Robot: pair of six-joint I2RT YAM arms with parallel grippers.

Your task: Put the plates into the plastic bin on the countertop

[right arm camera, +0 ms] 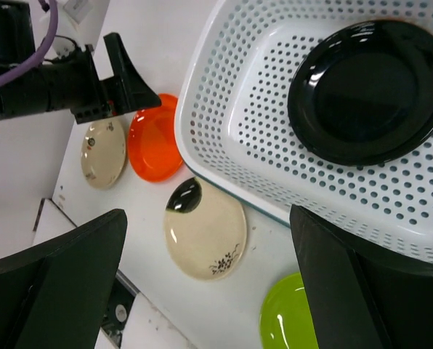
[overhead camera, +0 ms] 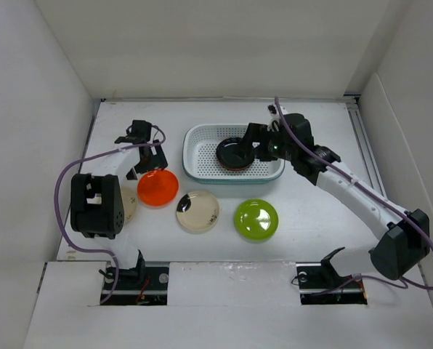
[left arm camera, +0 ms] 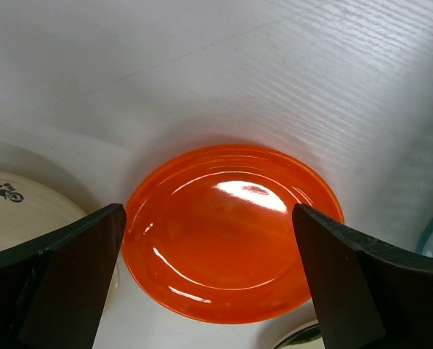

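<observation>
The white perforated bin (overhead camera: 195,156) stands at the back middle of the countertop (overhead camera: 311,211) and holds a black plate (overhead camera: 235,153). My right gripper (overhead camera: 248,143) hovers open and empty over the bin's right half. On the countertop lie an orange plate (overhead camera: 158,187), a tan plate (overhead camera: 197,211), a lime green plate (overhead camera: 256,219) and a second tan plate (overhead camera: 129,207), partly hidden by my left arm. My left gripper (overhead camera: 150,164) is open just above the orange plate (left arm camera: 231,229), both fingers at its back-left edge, not touching.
White walls enclose the surface on three sides. In the right wrist view, the bin (right arm camera: 260,109) with the black plate (right arm camera: 369,91) is at upper right, and the tan plate (right arm camera: 205,229) and green plate (right arm camera: 289,320) lie just in front of it.
</observation>
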